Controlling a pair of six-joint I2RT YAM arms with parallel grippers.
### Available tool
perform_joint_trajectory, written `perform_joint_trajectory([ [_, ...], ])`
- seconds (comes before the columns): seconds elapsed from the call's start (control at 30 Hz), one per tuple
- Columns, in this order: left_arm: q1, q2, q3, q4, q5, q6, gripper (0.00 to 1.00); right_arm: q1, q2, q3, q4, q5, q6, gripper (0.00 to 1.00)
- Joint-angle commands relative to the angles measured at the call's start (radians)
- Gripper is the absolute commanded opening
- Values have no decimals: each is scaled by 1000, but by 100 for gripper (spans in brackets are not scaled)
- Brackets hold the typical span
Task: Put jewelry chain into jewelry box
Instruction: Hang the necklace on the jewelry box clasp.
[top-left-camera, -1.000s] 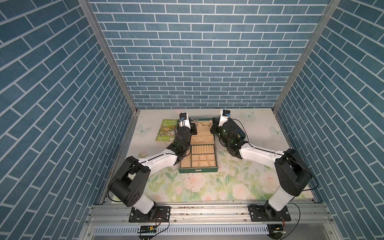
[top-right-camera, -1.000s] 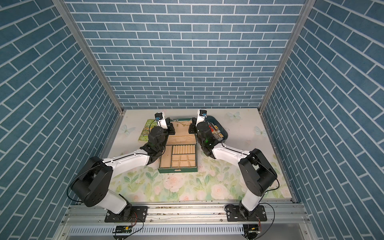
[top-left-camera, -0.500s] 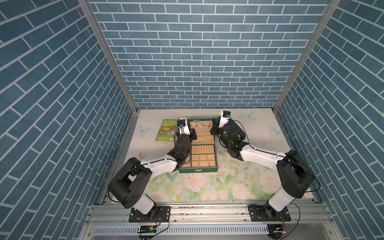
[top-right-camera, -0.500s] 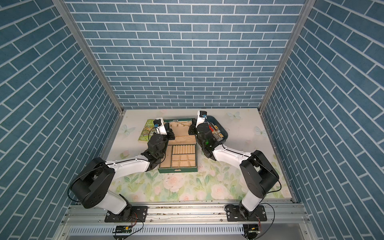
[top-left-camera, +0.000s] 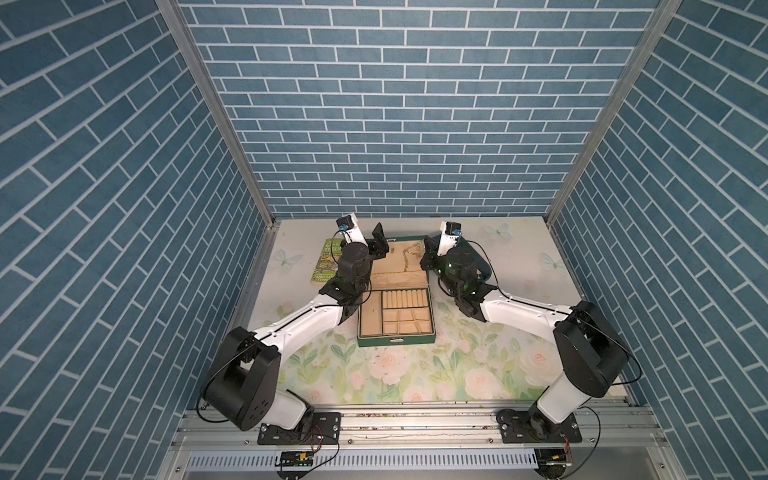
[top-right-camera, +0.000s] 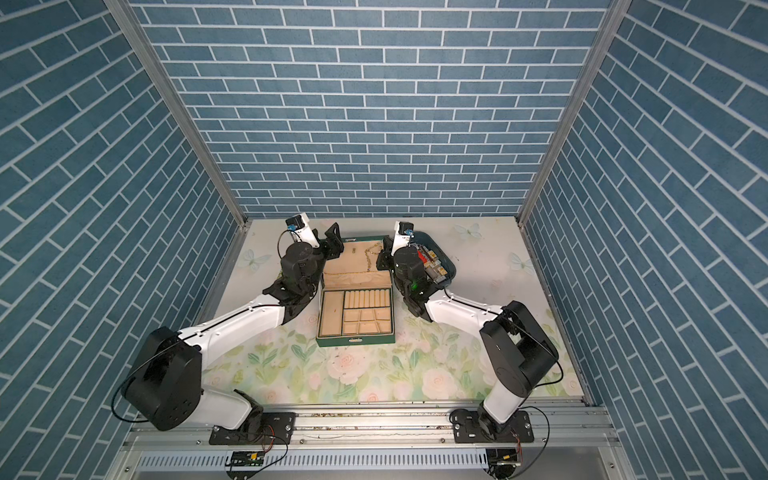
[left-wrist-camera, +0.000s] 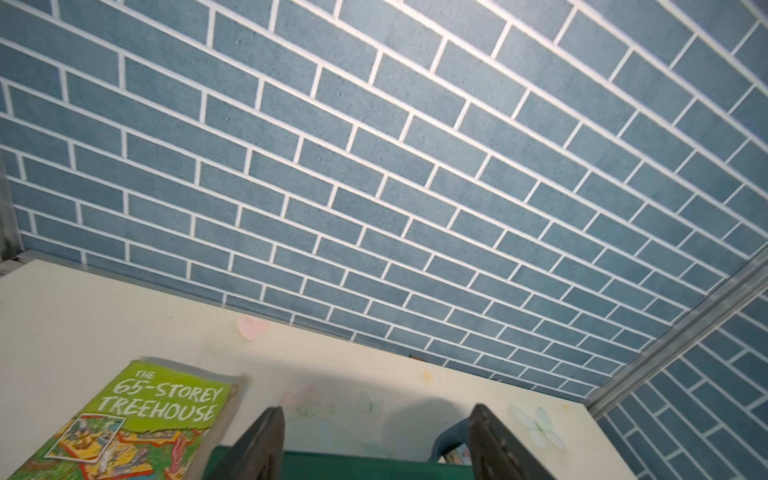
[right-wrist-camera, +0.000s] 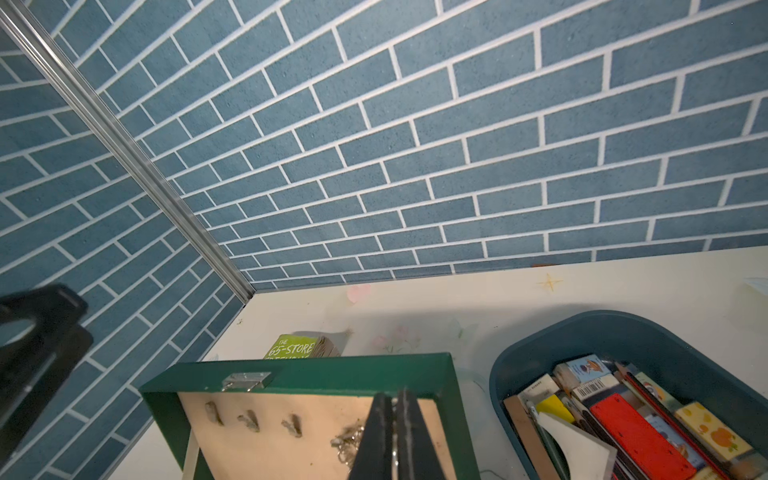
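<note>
The jewelry box (top-left-camera: 395, 341) (top-right-camera: 355, 340) lies open in both top views, its beige-lined lid (right-wrist-camera: 332, 372) folded back toward the far wall. The jewelry chain (top-left-camera: 409, 259) (top-right-camera: 370, 253) drapes across the lid lining. A bunch of its links (right-wrist-camera: 347, 442) sits beside my right gripper (right-wrist-camera: 395, 401) (top-left-camera: 428, 254), which is shut on the chain over the lid's right part. My left gripper (left-wrist-camera: 378, 444) (top-left-camera: 380, 243) stands open above the lid's far left corner. Only the green lid edge (left-wrist-camera: 374, 465) shows beneath it.
A green book (top-left-camera: 326, 266) (left-wrist-camera: 137, 419) lies left of the box. A blue-grey oval tray (top-right-camera: 448, 266) (right-wrist-camera: 623, 328) full of small items stands right of the lid, close behind my right wrist. Brick walls close in the back and both sides.
My left gripper was shut and now stands open. The left arm dipped toward the box, then came back up at the lid's far left corner. The right arm has barely moved.
</note>
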Motion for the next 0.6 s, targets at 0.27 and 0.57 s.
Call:
perform_joint_trajectory([
  [0.27, 22, -1, 76, -309, 168, -142, 71, 1, -47, -9, 6, -3, 7, 0],
  [0.57, 21, -15, -39, -245, 234, -187, 65, 2, -51, -14, -8, 4, -5, 0],
])
